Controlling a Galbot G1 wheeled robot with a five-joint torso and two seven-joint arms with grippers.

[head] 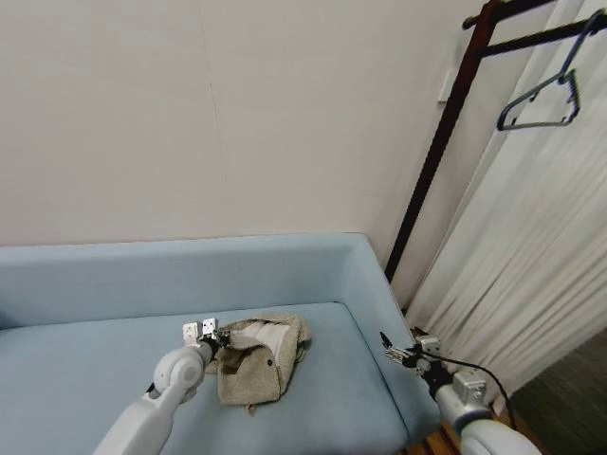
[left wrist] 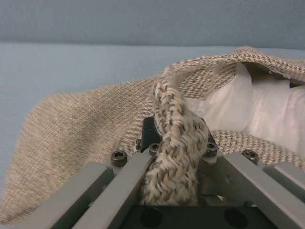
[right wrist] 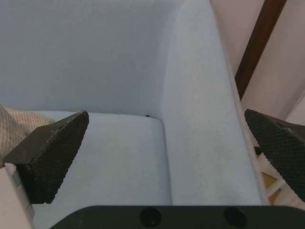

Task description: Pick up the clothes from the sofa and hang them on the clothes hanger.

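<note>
holding a thick rolled edge of the garment, my left fingers are closed down on it. in the left wrist view the knitted hem runs straight up between them. the rest of the beige cloth spills away beyond the tips, pale lining showing. it lies crumpled on the sofa seat, more a lump than a shape with a clear long axis, its bulk on the armrest side of the left fingers. my right fingers are spread wide with nothing between them, by the armrest and apart from the cloth, so the left arm is plainly nearer. the hanger hangs on the rack, high beyond the right fingers. i judge the lift must carry the cloth up and across that way.
</note>
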